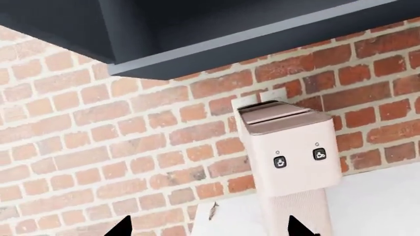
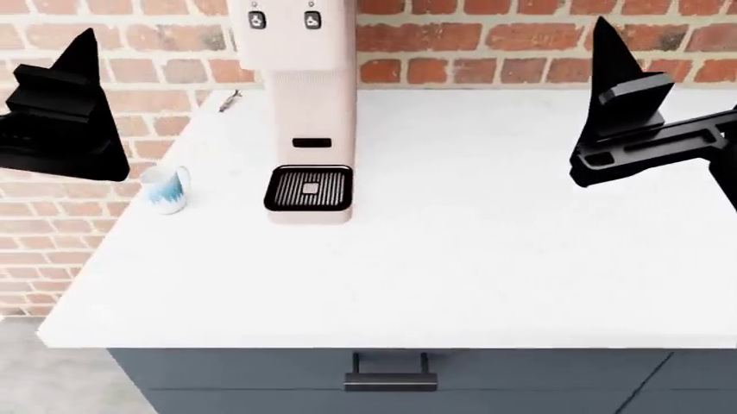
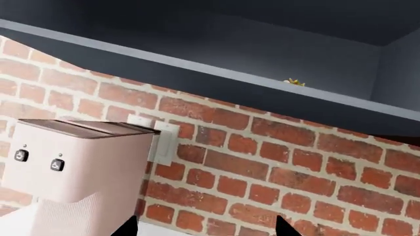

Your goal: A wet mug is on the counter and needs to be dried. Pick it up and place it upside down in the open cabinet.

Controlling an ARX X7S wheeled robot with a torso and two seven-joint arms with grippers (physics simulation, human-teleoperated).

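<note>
Counter was broad and mostly bare in front of the coffee machine, plenty of room to move there. Cabinet hung open above the brick wall, its shelf lip the edge to clear later. Mug stood upright left of the machine, near the counter's left edge, apart from both. Left gripper hovered raised above and beside the mug, fingers apart, holding nothing. Right gripper hovered well right of the machine, also spread and empty. Step in hand looked like reaching: best to lower the left gripper onto the mug from the machine side, not nudging it off the edge.
</note>
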